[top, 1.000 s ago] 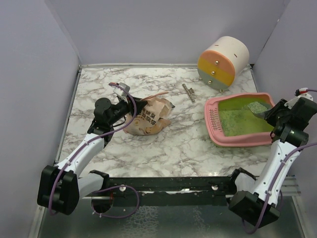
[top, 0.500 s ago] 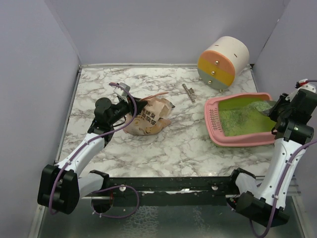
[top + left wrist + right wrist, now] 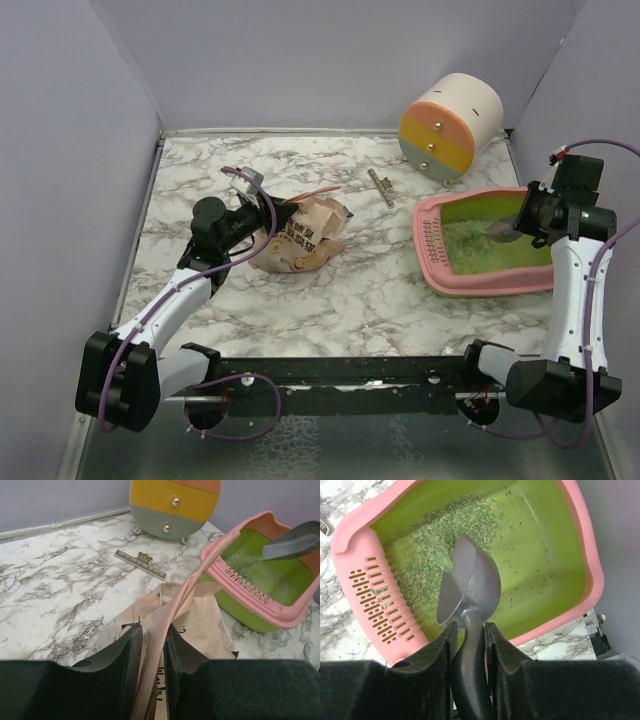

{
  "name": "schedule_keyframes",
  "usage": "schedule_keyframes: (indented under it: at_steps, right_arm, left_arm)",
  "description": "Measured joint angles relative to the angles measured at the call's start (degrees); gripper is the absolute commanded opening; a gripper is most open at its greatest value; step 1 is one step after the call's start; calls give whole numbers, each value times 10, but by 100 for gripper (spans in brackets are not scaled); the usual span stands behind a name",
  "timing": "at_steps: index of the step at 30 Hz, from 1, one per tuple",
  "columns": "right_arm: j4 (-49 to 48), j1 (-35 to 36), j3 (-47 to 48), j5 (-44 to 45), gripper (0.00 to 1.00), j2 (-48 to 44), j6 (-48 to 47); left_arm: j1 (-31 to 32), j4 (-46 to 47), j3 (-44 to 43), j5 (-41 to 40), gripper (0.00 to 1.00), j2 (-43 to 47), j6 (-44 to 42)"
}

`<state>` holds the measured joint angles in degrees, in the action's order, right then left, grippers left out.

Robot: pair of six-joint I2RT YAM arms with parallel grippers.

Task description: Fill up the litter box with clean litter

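Note:
The litter box (image 3: 430, 245) stands at the right of the table, its pink rim (image 3: 375, 600) round a lime-green inside. Clean litter (image 3: 430, 545) lies as a speckled patch over its left half (image 3: 462, 240). My right gripper (image 3: 469, 627) is shut on the dark handle of a silver scoop (image 3: 470, 587), which tilts mouth-down over the tray with granules at its lip. From above, the scoop (image 3: 505, 228) hangs over the box's far right. My left gripper (image 3: 152, 630) is shut on the pink strap of the tan paper bag (image 3: 200, 615), which lies crumpled mid-table (image 3: 300, 238).
A round cream drum (image 3: 450, 125) with orange, yellow and grey bands stands behind the litter box. A small metal ruler-like strip (image 3: 380, 187) lies between bag and drum. Lilac walls close in the table on three sides.
My right arm has moved slightly inward over the litter box, and the scoop has tipped somewhat, spilling its litter. The left arm and bag have not moved.

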<state>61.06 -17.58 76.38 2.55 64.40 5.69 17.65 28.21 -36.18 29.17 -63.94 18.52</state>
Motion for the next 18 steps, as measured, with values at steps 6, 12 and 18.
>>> schedule_keyframes:
  at_steps: [6, 12, 18]
  right_arm:
    - [27, 28, 35, 34, 1, 16, 0]
    - [34, 42, 74, 44, 1, 20, -1]
    - [32, 42, 76, -70, 1, 16, -11]
  left_arm:
    - [0, 0, 0, 0, 26, 0, 0]
    - [0, 0, 0, 0, 16, -1, 0]
    - [0, -2, 0, 2, 0, -1, -3]
